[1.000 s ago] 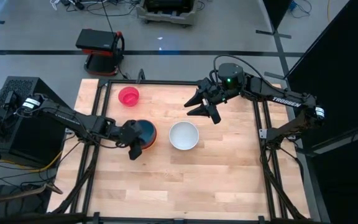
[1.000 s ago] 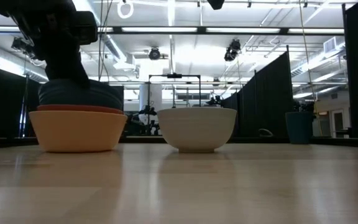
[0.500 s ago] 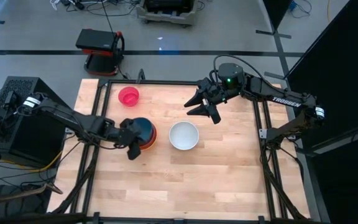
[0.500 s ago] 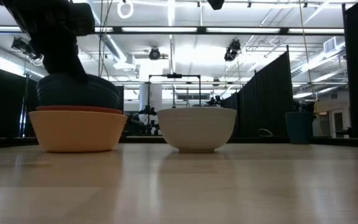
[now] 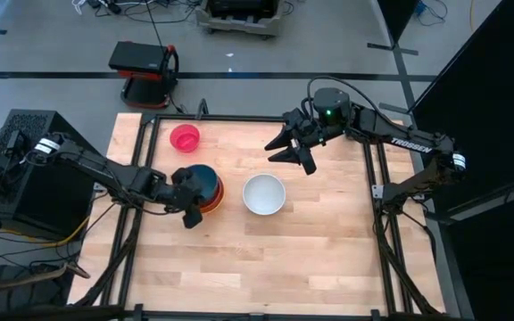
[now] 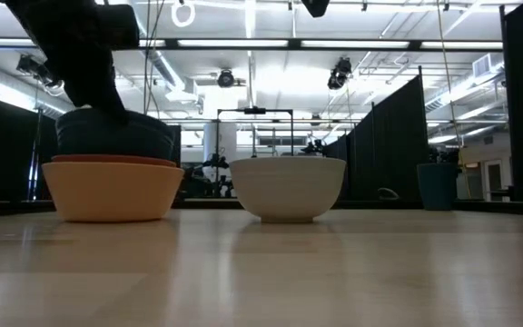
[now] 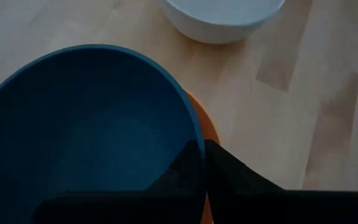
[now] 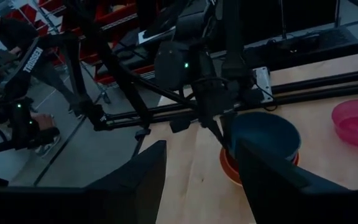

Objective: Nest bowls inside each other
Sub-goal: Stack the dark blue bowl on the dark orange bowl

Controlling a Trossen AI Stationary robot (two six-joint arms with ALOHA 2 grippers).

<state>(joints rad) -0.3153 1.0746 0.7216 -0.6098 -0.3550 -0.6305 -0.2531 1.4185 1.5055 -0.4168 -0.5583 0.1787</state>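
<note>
**High view: teal bowl settles onto the stack**

High view shows the left gripper (image 5: 188, 201) with its fingers clamped on the near rim of the teal-blue bowl (image 5: 201, 183), holding it tilted over the red bowl (image 6: 112, 160) and orange bowl (image 6: 112, 191), which already sit nested on the counter (image 5: 328, 241). Pinching the rim lets the arm steer the bowl down without blocking the opening beneath. The pale white bowl (image 5: 264, 193) stands just beside the stack, apart from it, likely next to go in. The pink bowl (image 5: 185, 137) waits near the far left corner. The right gripper (image 5: 293, 152) hangs above the counter's far side, fingers spread and holding nothing, clear of the working arm.
</note>
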